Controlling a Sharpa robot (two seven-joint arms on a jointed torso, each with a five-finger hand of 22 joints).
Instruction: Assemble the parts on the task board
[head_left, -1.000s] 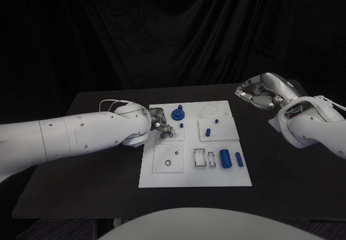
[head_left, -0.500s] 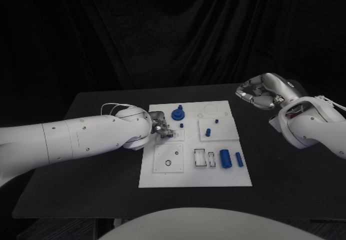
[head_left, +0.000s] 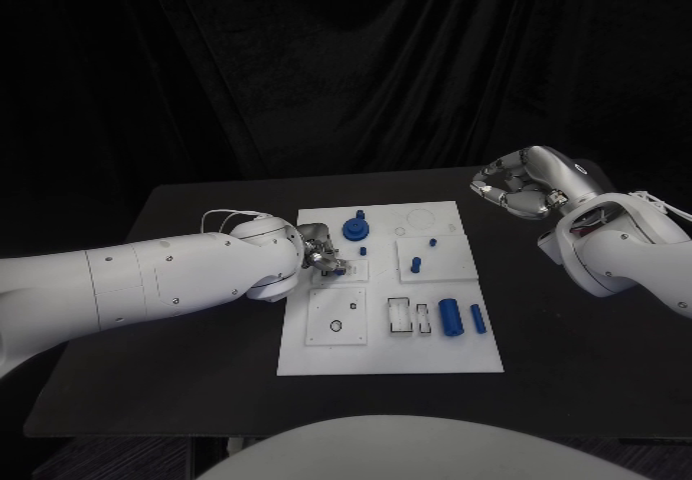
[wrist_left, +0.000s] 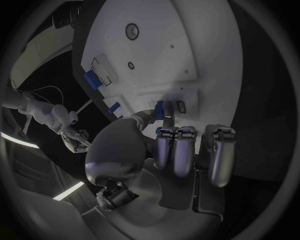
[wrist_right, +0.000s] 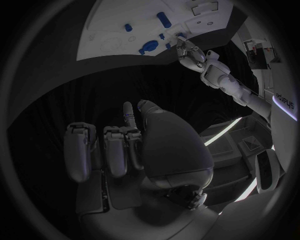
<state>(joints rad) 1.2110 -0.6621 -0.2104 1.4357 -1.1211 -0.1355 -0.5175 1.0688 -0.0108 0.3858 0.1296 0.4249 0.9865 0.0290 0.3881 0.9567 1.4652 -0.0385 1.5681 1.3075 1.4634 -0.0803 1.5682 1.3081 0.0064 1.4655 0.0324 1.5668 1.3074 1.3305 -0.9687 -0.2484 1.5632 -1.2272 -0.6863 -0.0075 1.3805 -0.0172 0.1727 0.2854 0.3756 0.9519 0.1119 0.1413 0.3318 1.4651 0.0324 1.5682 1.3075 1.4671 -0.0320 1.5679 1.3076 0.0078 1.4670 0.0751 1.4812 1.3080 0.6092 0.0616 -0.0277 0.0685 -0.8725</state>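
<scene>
Small blue part (wrist_left: 166, 109): pinched upright in left hand (head_left: 320, 250) fingertips over the task board (head_left: 389, 355), near its left edge. Right hand (head_left: 516, 188): fingers curled, empty, well off the board's right edge.

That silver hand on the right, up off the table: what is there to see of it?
The right hand is shiny silver metal, jointed, at the end of a thick white arm. It hangs in the air beyond the right edge of the white board, above the black table, touching neither. Its fingers are curled in toward the palm. The wrist view shows no piece at the thumb tip; the hand is empty.
</scene>
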